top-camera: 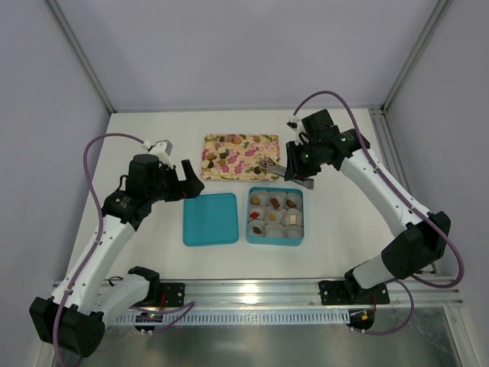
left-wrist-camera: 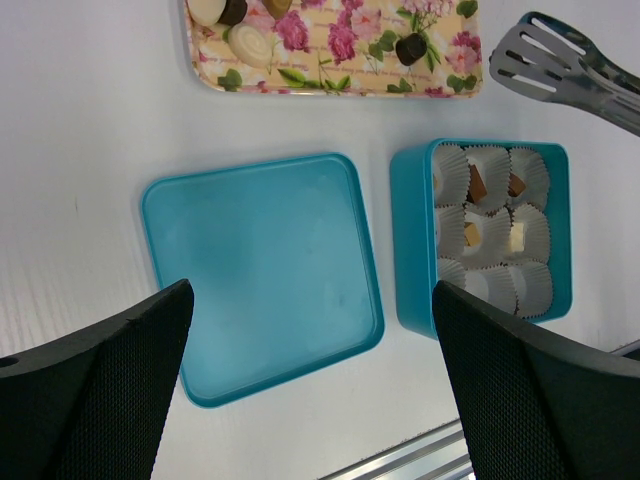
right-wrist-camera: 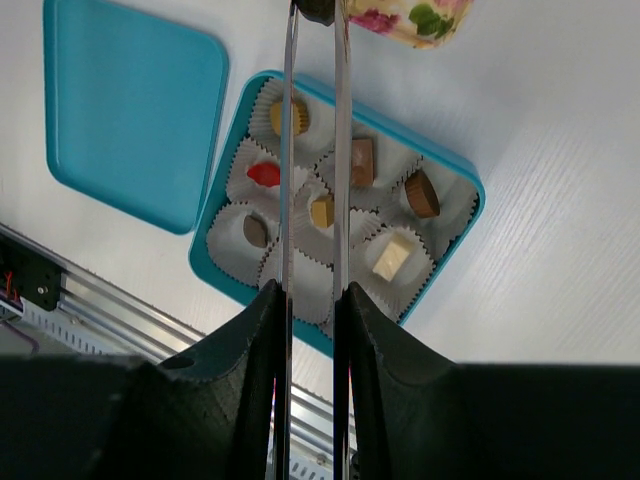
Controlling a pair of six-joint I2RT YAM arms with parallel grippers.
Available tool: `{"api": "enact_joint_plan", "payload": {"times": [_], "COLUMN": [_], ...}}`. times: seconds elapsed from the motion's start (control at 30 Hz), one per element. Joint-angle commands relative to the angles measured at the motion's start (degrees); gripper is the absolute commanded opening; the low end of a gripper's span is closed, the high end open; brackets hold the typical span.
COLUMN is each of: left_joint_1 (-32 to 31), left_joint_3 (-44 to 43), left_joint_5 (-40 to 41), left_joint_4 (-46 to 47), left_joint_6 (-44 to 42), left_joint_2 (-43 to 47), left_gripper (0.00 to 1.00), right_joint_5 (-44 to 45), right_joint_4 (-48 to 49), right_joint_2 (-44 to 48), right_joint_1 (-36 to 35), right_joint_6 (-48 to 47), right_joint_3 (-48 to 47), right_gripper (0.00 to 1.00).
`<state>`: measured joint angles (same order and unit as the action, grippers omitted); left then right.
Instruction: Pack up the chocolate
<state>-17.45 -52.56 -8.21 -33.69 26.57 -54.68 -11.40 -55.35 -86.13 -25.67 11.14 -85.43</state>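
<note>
The right gripper (right-wrist-camera: 310, 300) is pressed together on a pair of metal tongs (right-wrist-camera: 312, 150). Their tips reach ahead of it to the corner of the flowered tray (right-wrist-camera: 410, 20), but whether a piece is pinched there cannot be told. The left gripper (left-wrist-camera: 310, 330) is spread and holds nothing, and the teal lid (left-wrist-camera: 265, 270) lies below it. A piece is best taken squarely across its sides, squeezed only lightly, and lowered upright into an unfilled paper cup (right-wrist-camera: 300, 272). The chocolate (right-wrist-camera: 322, 210) is seen as small brown, cream, yellow and red bites. Seven lie in cups in the teal box (right-wrist-camera: 470, 185) beneath the right gripper, and others lie on the tray beyond it.
</note>
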Motion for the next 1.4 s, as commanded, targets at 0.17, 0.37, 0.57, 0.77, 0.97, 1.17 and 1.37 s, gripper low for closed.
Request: {"api": "enact_joint_plan", "payload": {"times": [0.17, 0.37, 0.57, 0.77, 0.97, 1.17, 1.37], "left_joint_1": [0.1, 0.1, 0.2, 0.1, 0.1, 0.2, 0.2], "left_joint_3": [0.0, 0.1, 0.0, 0.0, 0.0, 0.0, 0.0], "left_joint_5": [-0.7, -0.8, -1.0, -0.8, -0.9, -1.2, -1.3], "left_joint_4": [0.9, 0.9, 0.9, 0.9, 0.9, 0.9, 1.0], "left_joint_6": [0.0, 0.1, 0.1, 0.1, 0.0, 0.0, 0.1], "left_joint_2": [1.1, 1.0, 0.6, 0.4, 0.2, 0.2, 0.3], "left_gripper": [1.00, 1.00, 1.00, 1.00, 1.00, 1.00, 1.00], "right_joint_5": [-3.9, -6.3, -6.9, -8.8, -8.5, -8.2, -7.7], "right_joint_4": [-8.1, -11.8, -14.4, -14.8, -16.0, -16.0, -15.1], "right_joint_2": [11.9, 17.4, 21.2, 23.3, 24.3, 25.6, 26.3], "right_joint_1": [0.1, 0.1, 0.0, -0.3, -2.0, -3.5, -5.0], "right_joint_6": [-0.1, -0.2, -1.0, -0.7, 0.5, 2.0, 3.4], "right_joint_3": [5.2, 11.7, 16.4, 19.2, 19.9, 21.4, 23.7], "right_gripper": [0.32, 0.32, 0.32, 0.32, 0.32, 0.32, 0.33]}}
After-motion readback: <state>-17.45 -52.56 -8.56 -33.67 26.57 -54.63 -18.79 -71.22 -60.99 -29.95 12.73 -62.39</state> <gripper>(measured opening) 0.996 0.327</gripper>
